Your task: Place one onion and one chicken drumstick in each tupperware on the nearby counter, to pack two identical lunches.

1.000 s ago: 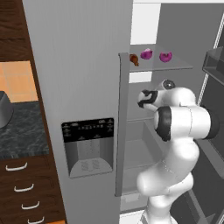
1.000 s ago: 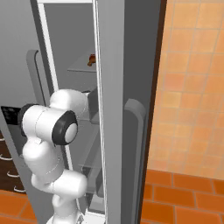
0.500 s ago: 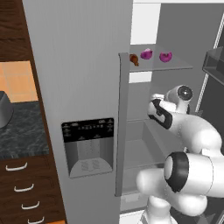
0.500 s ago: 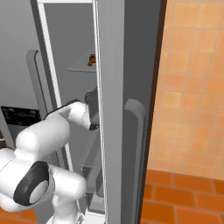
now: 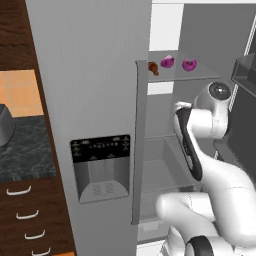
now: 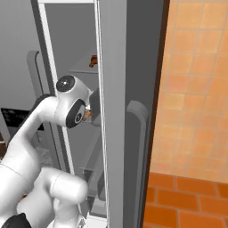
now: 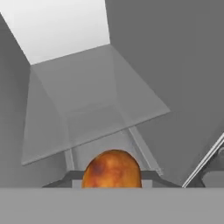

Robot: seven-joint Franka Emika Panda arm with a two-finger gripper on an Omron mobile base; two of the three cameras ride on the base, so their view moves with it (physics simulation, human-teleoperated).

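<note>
Left base view: showing white arm reaching into open grey fridge beside tall grey fridge door (image 5: 100, 125) with dark dispenser panel (image 5: 100, 162). Sitting on glass fridge shelf (image 5: 200, 75) up top: small orange-brown club-shaped chicken drumstick (image 5: 153, 68) at left edge, two glossy magenta-purple round onions (image 5: 167, 62) (image 5: 189, 64) beside it, apart from each other. Showing black marbled stone counter (image 5: 22, 150) at left over dark brown wooden drawers (image 5: 25, 220), with part of a dark grey rounded appliance (image 5: 4, 125) on it.

Right base view: showing arm wrist tucked against fridge door edge, with a bit of orange-brown at the end effector (image 6: 88, 114), likely second drumstick (image 6: 88, 114). Also showing a drumstick on the upper shelf (image 6: 93, 60), orange tiled wall (image 6: 196, 89) at right.

Hand view: looking along end effector (image 7: 112, 174) into grey fridge interior, clear glass shelf (image 7: 87, 113) ahead. Pinching rounded orange-brown drumstick end (image 7: 112, 168), fingers pressed onto it from both sides, mostly hidden behind it.

Judging step: carrying first drumstick out of fridge toward tupperware. Task barely started, both onions and other drumstick not yet taken.

Risks: clipping door edge or shelf while backing out of the tight gap, knocking drumstick loose; gripping a rounded, tapering piece, so slipping or rotating during the wide swing; elbow brushing the right door.
</note>
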